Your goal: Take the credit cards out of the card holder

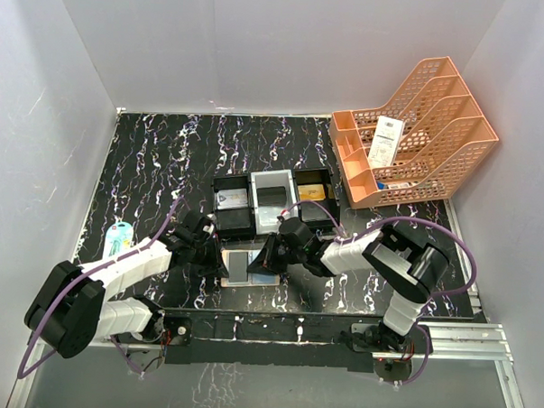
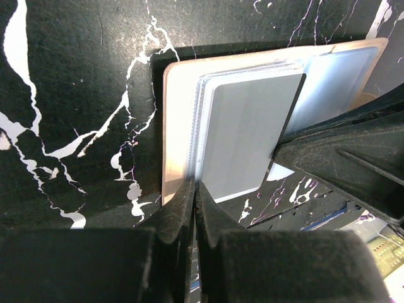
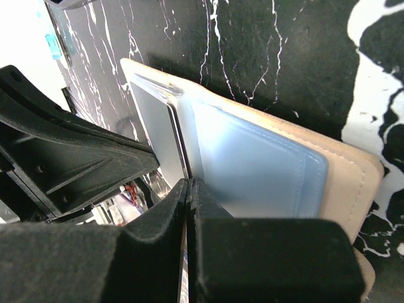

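The tan card holder (image 1: 236, 267) lies open on the marbled table between my two grippers. In the left wrist view its tan edge (image 2: 175, 126) holds clear sleeves, and a silvery grey credit card (image 2: 252, 132) sticks partway out of them. My left gripper (image 2: 195, 189) is shut on the near edge of the holder's sleeves. My right gripper (image 3: 189, 185) is shut on the edge of the grey card (image 3: 158, 136), beside the pale blue slot panel (image 3: 252, 164). In the top view the left gripper (image 1: 212, 252) and the right gripper (image 1: 273, 256) flank the holder.
A black-and-grey three-compartment tray (image 1: 273, 181) stands just behind the holder, with a card in its left compartment (image 1: 231, 199) and a gold card in its right one (image 1: 311, 193). An orange file rack (image 1: 419, 138) holds a white receipt (image 1: 385, 141) at the back right. A teal object (image 1: 119, 238) lies at the left.
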Controlling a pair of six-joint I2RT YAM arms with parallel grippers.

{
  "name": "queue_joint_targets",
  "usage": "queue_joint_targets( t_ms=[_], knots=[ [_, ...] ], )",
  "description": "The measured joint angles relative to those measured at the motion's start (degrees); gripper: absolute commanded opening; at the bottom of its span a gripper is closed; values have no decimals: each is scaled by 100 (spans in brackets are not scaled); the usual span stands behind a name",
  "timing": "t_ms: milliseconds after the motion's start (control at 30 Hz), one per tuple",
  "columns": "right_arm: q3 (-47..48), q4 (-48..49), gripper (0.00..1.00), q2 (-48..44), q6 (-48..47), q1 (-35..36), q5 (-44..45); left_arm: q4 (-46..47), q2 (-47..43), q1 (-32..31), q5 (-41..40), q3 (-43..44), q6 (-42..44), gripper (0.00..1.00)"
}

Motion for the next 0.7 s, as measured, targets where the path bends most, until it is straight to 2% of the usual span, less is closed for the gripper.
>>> queue_joint_targets(
  t_ms=[567,700],
  knots=[
    [-107,52,0,-81,7,-140,-101,-28,-28,-4,-83,0,-4,0],
    [-107,44,0,-83,7,-140,-98,-90,-131,-4,-101,4,-2,11]
  ],
)
